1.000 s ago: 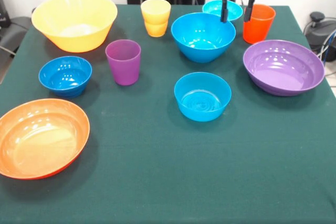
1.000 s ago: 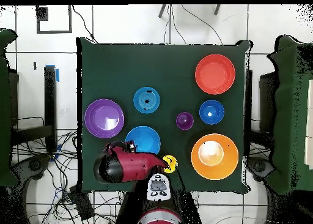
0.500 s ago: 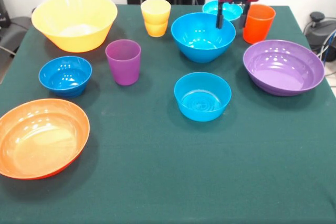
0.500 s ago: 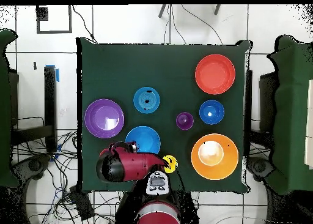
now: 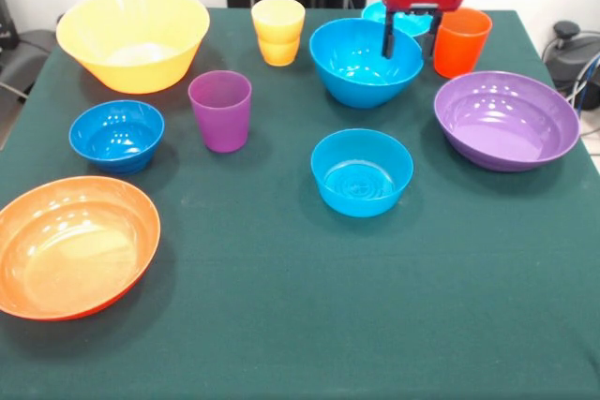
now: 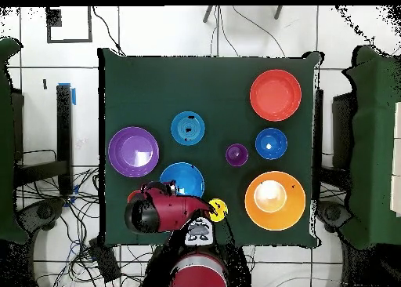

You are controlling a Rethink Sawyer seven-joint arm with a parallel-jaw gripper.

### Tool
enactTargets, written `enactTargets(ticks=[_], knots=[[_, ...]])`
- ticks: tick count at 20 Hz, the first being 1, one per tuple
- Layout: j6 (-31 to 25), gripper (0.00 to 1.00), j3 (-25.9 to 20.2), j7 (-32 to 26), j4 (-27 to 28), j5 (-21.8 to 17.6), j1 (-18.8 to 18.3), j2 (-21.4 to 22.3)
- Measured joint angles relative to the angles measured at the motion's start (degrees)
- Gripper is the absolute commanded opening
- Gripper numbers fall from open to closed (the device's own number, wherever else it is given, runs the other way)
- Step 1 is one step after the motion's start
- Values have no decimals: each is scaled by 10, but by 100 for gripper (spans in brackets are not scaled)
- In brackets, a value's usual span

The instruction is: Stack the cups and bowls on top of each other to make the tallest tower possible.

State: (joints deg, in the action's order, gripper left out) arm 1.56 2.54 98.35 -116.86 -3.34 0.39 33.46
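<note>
Ten vessels (image 5: 366, 64) upright, mouths up, unstacked

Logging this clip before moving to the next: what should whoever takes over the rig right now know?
Pincer: open, empty, low at the right rim of the far mid-blue plastic bowl.
Small cyan bowl and orange plastic cup stand just behind it.
Every other bowl and cup stands separate on the green table.
Done: nothing stacked.
Left: the whole tower.
</note>
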Motion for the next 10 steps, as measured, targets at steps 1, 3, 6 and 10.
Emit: enactTargets(ticks=[1,3,6,10], knots=[[5,100,0,0,1,0,2,-2],[20,100,1,1,5,0,8,-9],[34,100,1,2,10,0,13,-18],[46,100,2,8,15,0,17,-28]])
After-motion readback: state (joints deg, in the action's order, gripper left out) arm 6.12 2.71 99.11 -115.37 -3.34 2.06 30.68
